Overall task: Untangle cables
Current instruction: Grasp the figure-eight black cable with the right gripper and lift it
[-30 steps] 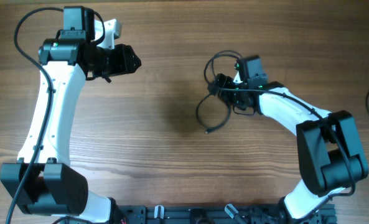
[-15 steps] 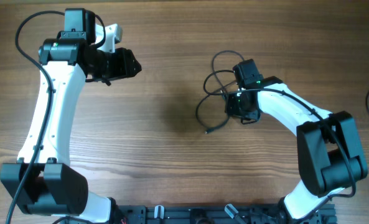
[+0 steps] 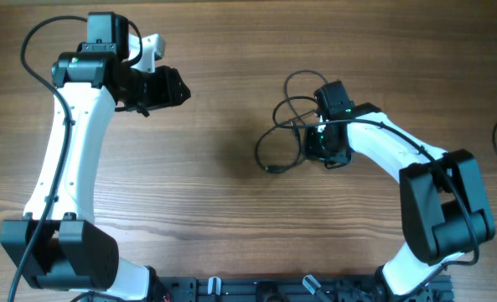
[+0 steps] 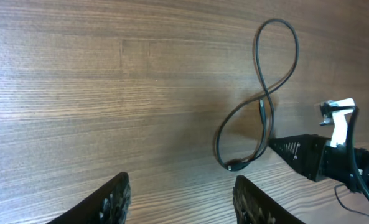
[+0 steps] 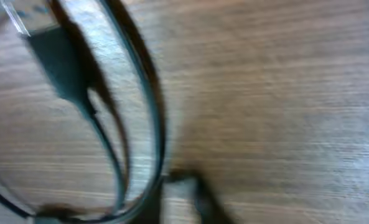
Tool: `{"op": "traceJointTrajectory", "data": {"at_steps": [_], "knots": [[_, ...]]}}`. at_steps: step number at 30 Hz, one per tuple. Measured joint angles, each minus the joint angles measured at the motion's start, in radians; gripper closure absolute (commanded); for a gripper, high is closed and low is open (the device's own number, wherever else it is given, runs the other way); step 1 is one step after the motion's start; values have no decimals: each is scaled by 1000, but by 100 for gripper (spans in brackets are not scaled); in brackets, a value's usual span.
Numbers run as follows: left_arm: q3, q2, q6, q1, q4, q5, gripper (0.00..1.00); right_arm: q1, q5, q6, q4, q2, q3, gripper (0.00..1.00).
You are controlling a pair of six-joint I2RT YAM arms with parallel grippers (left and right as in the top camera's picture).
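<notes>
Toward the near edge of the table (image 3: 231, 243), right of its middle, the nearest reach of the cables (image 4: 263, 98) ends in a small plug (image 3: 271, 169) lying flat on the wood. Just beyond it and to the right, the right gripper (image 4: 277, 145) points left into the bundle, its fingers nearly closed beside a strand at the side of the nearer loop. Its own wrist view is blurred: two dark green strands curve down to the bottom edge, and a connector (image 5: 47, 43) with a metal tip lies at the upper left. From the gripper the cables run farther back in thin loops that cross one another like a figure eight, the far loop lying toward the far edge. Well apart from them, near the far left corner, the left gripper (image 4: 183, 198) hangs over bare wood, its fingers (image 4: 112, 199) spread and holding nothing.
</notes>
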Motion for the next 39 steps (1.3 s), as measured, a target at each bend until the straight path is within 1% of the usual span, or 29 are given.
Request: {"op": "traceJointTrajectory", "data": {"at_steps": [10,13,15,17,18,19,23,27,30,35,38,39], "knots": [[0,0,0,0,-4,0,45,-5,-32,2,-23,3,-4,96],[0,0,0,0,-3,0,45,-5,-71,0,8,5,-8,65],[0,0,8,0,4,0,45,-2,-114,1,43,4,-9,38],[0,0,13,0,18,0,45,1,-164,5,79,4,-7,20],[0,0,15,0,23,-1,45,2,-183,3,84,3,-5,4],[0,0,16,0,32,-2,45,4,-201,5,87,2,-3,0],[0,0,27,0,52,-10,45,5,-246,56,79,-1,8,0],[0,0,41,-3,53,-12,45,3,-315,192,32,0,5,0],[0,0,45,-12,53,-12,45,4,-415,332,-5,13,-11,0],[0,0,49,-31,56,-12,47,23,-549,480,-11,47,-40,1],[0,0,65,-42,66,-13,48,39,-532,535,18,48,-42,1],[0,0,73,-47,70,-14,49,46,-518,558,32,46,-42,3]]}}
